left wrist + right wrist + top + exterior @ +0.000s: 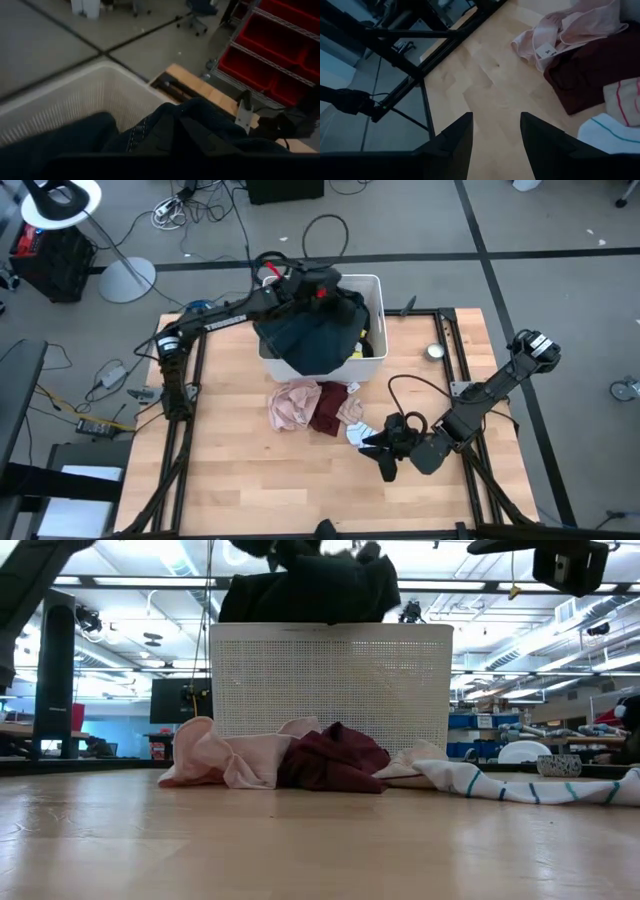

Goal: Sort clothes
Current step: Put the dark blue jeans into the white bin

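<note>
My left gripper (318,290) is over the white bin (372,365), on top of a dark navy garment (305,335) that bulges above the bin's rim (310,590). A yellow piece (358,330) lies in the bin. In front of the bin, a pale pink piece (292,405), a maroon piece (326,410) and a white striped piece (358,428) lie heaped on the table. My right gripper (385,452) is open and empty, well above the table, right of the heap; its fingers (455,145) point at the bare wood beside it. My left gripper comes from the left onto the top of the dark navy garment (190,130). The bunched cloth hides the fingers, so which part and how many layers it has cannot be told. The garment hangs below the gripper, its lower part in the bin.
A small round metal thing (435,352) sits on the table right of the bin. Black frame rails (450,340) run along the table's sides. Bare wood (280,480) lies between the heap and the near edge.
</note>
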Motion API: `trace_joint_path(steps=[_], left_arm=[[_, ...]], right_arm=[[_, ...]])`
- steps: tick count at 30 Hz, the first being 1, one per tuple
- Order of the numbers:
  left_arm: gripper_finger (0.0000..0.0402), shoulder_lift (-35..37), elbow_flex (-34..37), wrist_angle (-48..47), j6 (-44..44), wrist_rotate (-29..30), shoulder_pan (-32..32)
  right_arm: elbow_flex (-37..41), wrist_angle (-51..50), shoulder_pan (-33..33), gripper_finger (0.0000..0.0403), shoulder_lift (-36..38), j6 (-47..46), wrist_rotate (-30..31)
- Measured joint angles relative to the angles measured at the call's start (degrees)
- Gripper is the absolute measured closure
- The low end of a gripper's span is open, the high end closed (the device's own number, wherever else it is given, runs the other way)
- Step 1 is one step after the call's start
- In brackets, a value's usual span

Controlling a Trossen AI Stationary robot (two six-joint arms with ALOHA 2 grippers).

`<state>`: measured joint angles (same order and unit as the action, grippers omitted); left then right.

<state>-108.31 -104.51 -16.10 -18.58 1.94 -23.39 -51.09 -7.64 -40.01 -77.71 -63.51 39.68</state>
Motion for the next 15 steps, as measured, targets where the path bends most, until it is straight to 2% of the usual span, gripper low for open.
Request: trace_joint_path(steps=[5,12,15], left_arm=[[0.0346,-2.64,0.04,-1.25,-3.11,-4.83,-0.84],[0.0289,-2.23,-0.02,-1.33,-3.12,-10.86,-1.27],[0.0281,-2.05,-2.94,-2.98,-3.32,-14.59,-1.67]], right_arm=[[0.0,-0.02,-0.17,0.0239,0.0,-0.06,0.02],[0.0,0.0,-0.17,0.0239,0.0,0.09,0.02],[0.0,-0.01,-0.17,0.0239,0.0,0.13,0.0]])
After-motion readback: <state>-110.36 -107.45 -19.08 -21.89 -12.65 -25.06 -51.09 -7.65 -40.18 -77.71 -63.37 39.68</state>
